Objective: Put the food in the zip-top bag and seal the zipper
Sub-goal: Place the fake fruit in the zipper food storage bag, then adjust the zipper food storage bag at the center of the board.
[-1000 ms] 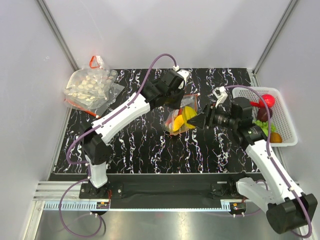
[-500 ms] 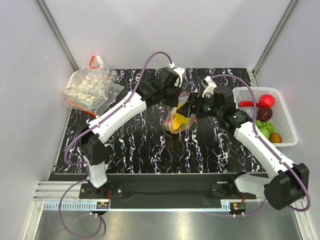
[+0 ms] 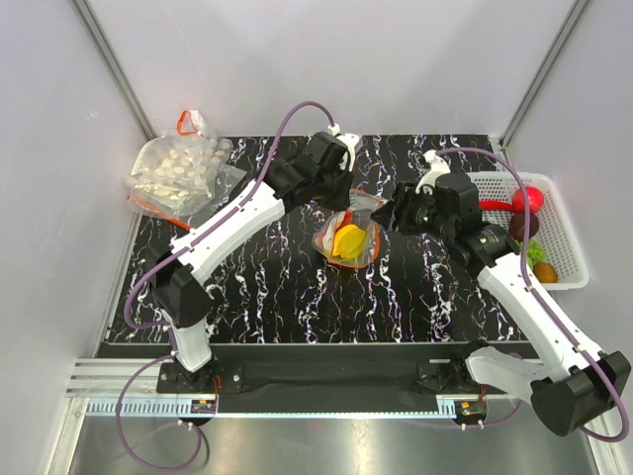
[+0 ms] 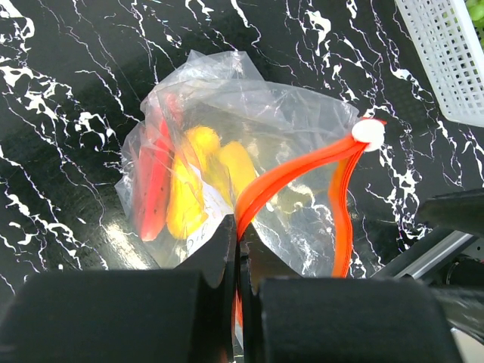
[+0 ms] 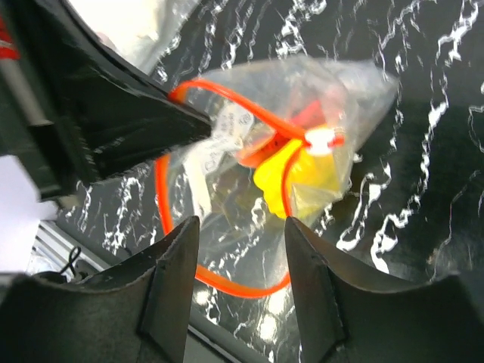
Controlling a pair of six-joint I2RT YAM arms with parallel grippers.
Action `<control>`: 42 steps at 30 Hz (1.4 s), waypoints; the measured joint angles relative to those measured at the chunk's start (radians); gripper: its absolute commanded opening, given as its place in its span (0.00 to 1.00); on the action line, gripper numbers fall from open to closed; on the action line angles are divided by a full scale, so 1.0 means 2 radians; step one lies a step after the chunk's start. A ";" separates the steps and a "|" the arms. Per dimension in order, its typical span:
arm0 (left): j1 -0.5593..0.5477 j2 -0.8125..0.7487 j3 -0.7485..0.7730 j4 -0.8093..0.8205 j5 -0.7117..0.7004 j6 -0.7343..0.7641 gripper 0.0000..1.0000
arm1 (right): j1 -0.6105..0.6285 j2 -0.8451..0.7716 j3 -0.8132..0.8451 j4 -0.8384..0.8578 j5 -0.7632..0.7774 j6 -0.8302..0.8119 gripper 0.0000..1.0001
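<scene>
Pinching the thin red-orange zipper strip (image 4: 295,172) between tightly pressed left fingers (image 4: 214,261), propping the small clear crinkly zip-top bag (image 4: 249,113) open in the middle of the black marbled surface (image 3: 267,287). Holding right fingers (image 5: 170,291) spread and empty beside the mouth, probably ready to seal over the yellow and red food (image 4: 185,193).

Just ahead of the right gripper (image 3: 389,216), the zip-top bag (image 3: 346,240) and the left gripper (image 4: 238,238) pinching its zipper (image 4: 287,178) block the way. The white basket (image 3: 572,252) stands behind it, and bare table (image 3: 297,292) lies open on its near side.
</scene>
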 measured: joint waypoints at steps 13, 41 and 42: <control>0.001 0.000 0.000 0.000 0.001 -0.002 0.00 | 0.008 0.015 -0.067 -0.017 0.001 0.009 0.49; 0.004 -0.042 -0.044 0.002 -0.023 -0.007 0.00 | 0.025 0.052 0.145 -0.114 0.069 0.006 0.00; 0.009 -0.044 -0.044 -0.001 -0.030 -0.007 0.00 | 0.025 0.056 0.134 -0.113 0.069 0.006 0.00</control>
